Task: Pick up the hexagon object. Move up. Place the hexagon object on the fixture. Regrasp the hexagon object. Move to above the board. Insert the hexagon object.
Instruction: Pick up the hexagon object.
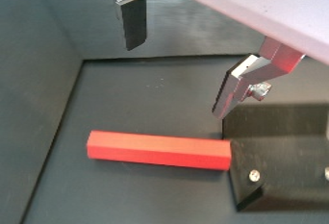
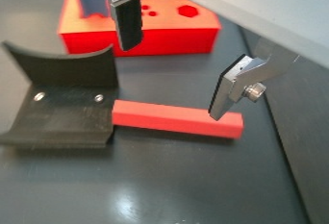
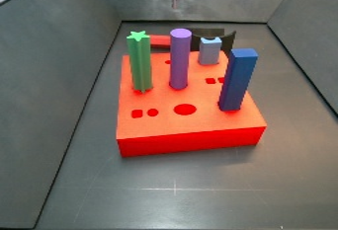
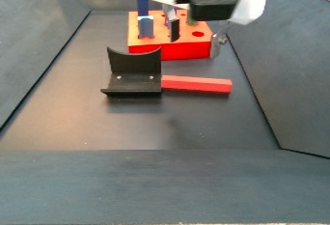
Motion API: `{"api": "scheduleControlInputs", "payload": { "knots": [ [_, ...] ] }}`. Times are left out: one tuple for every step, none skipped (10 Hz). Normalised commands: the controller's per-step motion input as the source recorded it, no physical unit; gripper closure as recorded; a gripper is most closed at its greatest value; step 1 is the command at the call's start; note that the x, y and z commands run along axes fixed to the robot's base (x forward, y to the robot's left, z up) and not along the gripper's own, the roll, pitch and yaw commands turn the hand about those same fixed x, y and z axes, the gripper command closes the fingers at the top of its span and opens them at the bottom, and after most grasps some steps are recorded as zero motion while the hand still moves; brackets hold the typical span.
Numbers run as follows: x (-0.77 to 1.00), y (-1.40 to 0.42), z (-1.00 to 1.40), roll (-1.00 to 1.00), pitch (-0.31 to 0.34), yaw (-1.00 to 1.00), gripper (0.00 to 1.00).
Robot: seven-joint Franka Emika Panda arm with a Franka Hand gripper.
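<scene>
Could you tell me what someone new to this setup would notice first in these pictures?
Probably the red board, with its green, purple, grey-blue and blue pegs standing upright. Next comes the red hexagon peg, lying flat on the dark floor with one end against the black fixture. The gripper hangs open above the peg, its silver fingers apart and holding nothing.

A: so where's the gripper at?

B: up in the air, pointing straight down. Jaws spread wide, nothing between them, and both wrist views show the silver fingers with dark pads hanging clear above the table.
</scene>
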Motion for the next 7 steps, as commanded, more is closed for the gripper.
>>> {"api": "scheduleControlInputs", "payload": {
  "knots": [
    [0.0,0.0,-0.11,0.0,0.0,-1.0,0.0],
    [0.0,0.0,-0.14,0.0,-0.013,-1.0,0.0],
    [0.0,0.0,-0.18,0.0,-0.037,-1.0,0.0],
    [0.0,0.0,-0.27,0.0,-0.014,-1.0,0.0],
    [0.0,0.0,-0.29,0.0,-0.036,-1.0,0.0],
    [0.05,0.0,-0.31,0.0,-0.036,-0.99,0.0],
    [0.08,0.0,-0.35,0.0,-0.026,-0.97,0.0]
  ]
}}
